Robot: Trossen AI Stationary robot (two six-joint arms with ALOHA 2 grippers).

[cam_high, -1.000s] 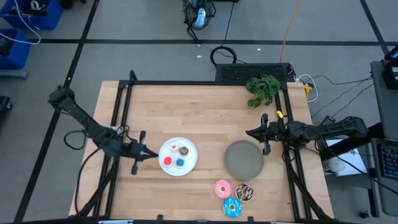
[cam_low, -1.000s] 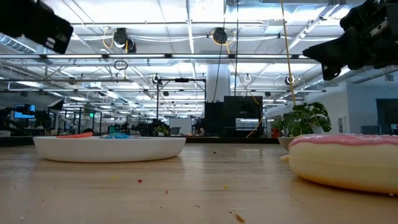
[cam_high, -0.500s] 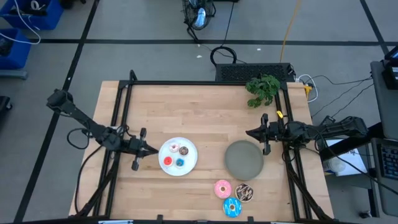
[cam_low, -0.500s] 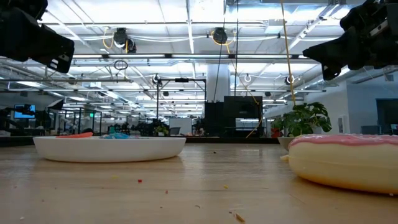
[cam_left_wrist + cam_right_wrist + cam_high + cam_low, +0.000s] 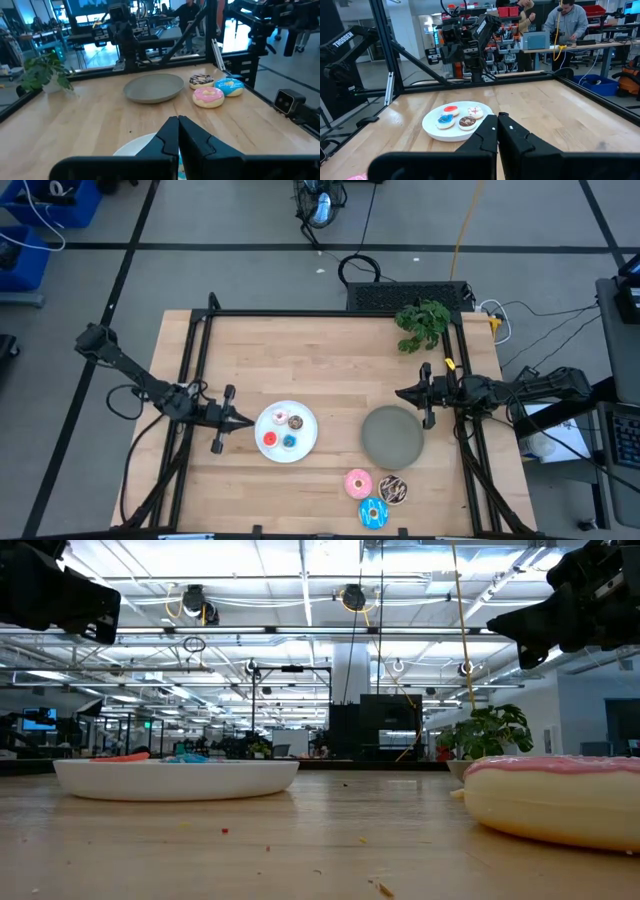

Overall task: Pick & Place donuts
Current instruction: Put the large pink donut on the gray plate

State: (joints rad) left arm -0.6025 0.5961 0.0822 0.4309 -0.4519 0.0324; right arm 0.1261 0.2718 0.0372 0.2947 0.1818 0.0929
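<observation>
Nothing much has moved; the left gripper (image 5: 243, 421) stays beside the round white plate (image 5: 304, 441) with four small donuts (image 5: 282, 433), jaws closed on nothing. Lower right, three bigger donuts (image 5: 375, 498) lie on the wooden table (image 5: 320, 370). The right gripper (image 5: 402, 393) is closed too.

**Workshop around your tabletop**

You stand over a grey floor (image 5: 250, 275) crossed by dark lines. Blue bins (image 5: 25, 240) sit at one corner. Beyond, ceiling lights (image 5: 300, 580) run in rows; a person (image 5: 565, 22) works at a desk (image 5: 570, 47).
</observation>
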